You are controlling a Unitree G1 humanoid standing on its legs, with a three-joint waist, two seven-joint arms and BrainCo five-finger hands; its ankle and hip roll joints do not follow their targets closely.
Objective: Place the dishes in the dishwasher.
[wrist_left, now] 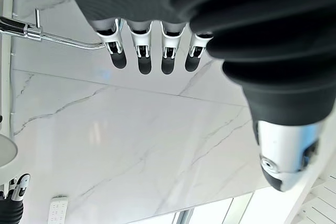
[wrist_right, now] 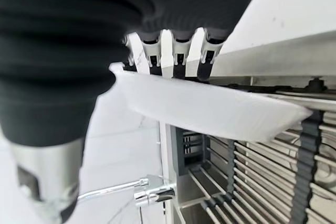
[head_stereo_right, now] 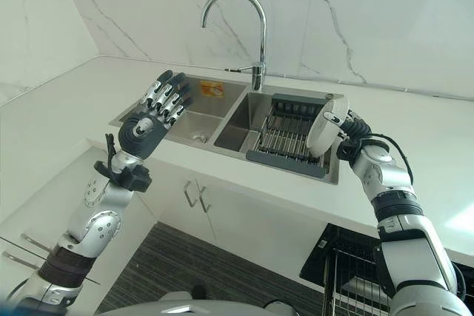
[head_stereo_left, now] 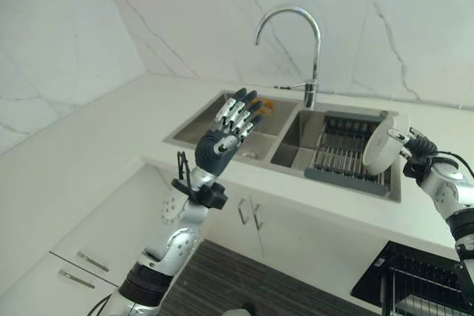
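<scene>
The right hand (head_stereo_right: 346, 129) is open around a white plate (head_stereo_right: 326, 131), fingers behind it and thumb across the near face, as the right wrist view confirms. The plate stands nearly on edge above the right end of the dish rack (head_stereo_right: 290, 140), at the right rim of the sink (head_stereo_right: 222, 128). Whether the plate touches the rack cannot be told.

The rack is dark grey with metal bars and sits in the right basin. The left basin holds a small yellow item (head_stereo_right: 212, 89) at its back wall; its nature cannot be told. A curved chrome tap (head_stereo_right: 255, 27) rises behind the divide between the basins.

The left hand (head_stereo_left: 231, 125) is raised in front of the left basin, fingers straight and spread, holding nothing.

The white surface (head_stereo_right: 415, 120) runs around the sink. At lower right, a dark wire basket (head_stereo_right: 348, 271), pulled out below the surface edge, is partly visible.
</scene>
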